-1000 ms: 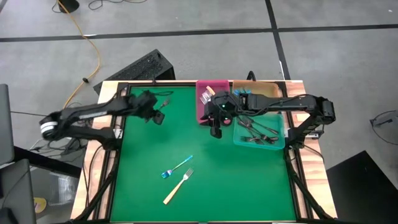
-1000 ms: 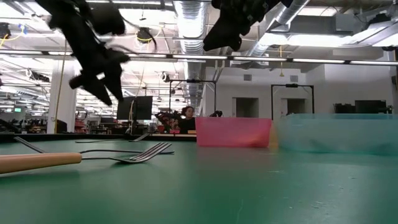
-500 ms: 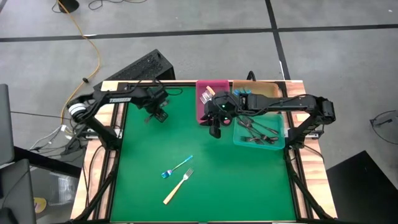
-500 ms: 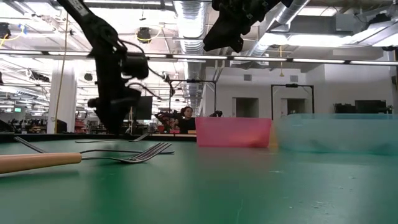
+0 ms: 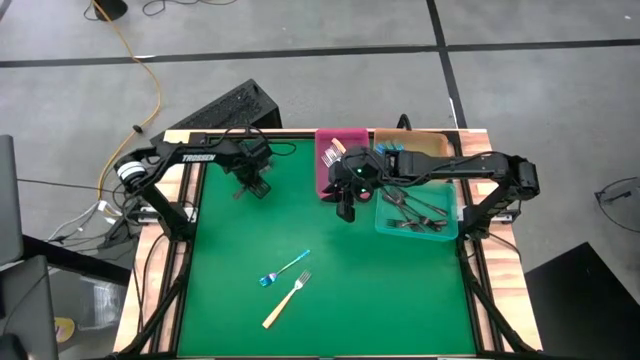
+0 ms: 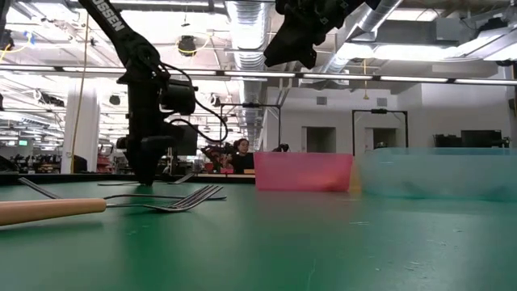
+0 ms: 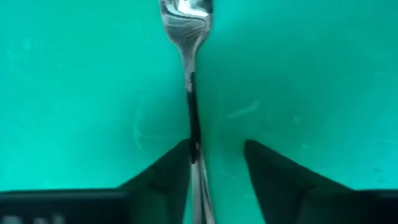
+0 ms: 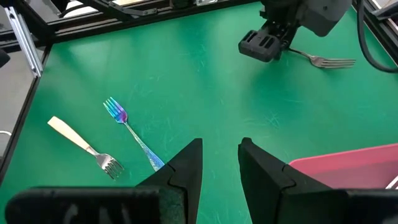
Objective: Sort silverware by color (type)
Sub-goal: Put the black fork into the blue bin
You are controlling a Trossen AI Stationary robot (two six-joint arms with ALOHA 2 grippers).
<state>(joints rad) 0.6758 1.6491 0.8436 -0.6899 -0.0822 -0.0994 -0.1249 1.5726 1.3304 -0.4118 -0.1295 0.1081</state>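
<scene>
Illumination is bright and even, supplied by overhead ceiling fixtures. The worktop (image 5: 330, 260) shows only faint shadows. In the low view, the near tan-handled fork (image 6: 97, 205) and teal bin (image 6: 440, 174) are out of focus.

high: overhead | low: mat-level | wrists: close, downward | shared: green mat (image 5: 330, 290)

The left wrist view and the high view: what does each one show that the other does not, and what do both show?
Only the left wrist view shows the left gripper with its fingers astride the dark fork's handle, a gap remaining on one side. Only the high view shows the right gripper near the pink bin, the teal bin, and the blue fork and tan-handled fork. Both show the green mat and the left gripper at that fork.
</scene>
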